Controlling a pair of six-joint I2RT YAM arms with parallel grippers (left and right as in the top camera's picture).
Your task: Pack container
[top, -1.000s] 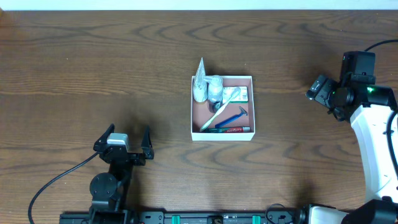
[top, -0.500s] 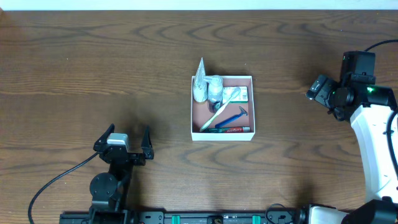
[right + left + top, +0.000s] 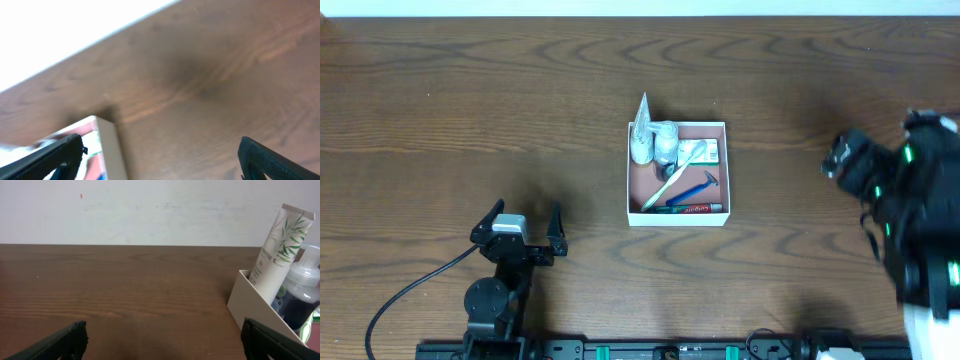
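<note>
The container (image 3: 631, 190) is a square shallow white-walled box with a reddish-brown floor at the table's middle. It holds a white tube (image 3: 641, 122), a clear bottle (image 3: 665, 143), a green-and-white carton (image 3: 704, 151), a toothbrush (image 3: 672, 180), a blue razor (image 3: 696, 188) and a red toothpaste tube (image 3: 698, 208). My left gripper (image 3: 525, 222) is open and empty at the front left, well left of the container. My right gripper (image 3: 840, 158) is blurred at the far right, open and empty. The container's corner shows in the left wrist view (image 3: 260, 305) and the right wrist view (image 3: 112, 150).
The brown wooden table (image 3: 470, 100) spreads around the container. A black cable (image 3: 410, 290) runs from the left arm's base at the front left. A pale wall lies beyond the table's far edge (image 3: 150, 210).
My right arm has swung up, now blurred with motion. The left arm and the container's contents have not moved.
</note>
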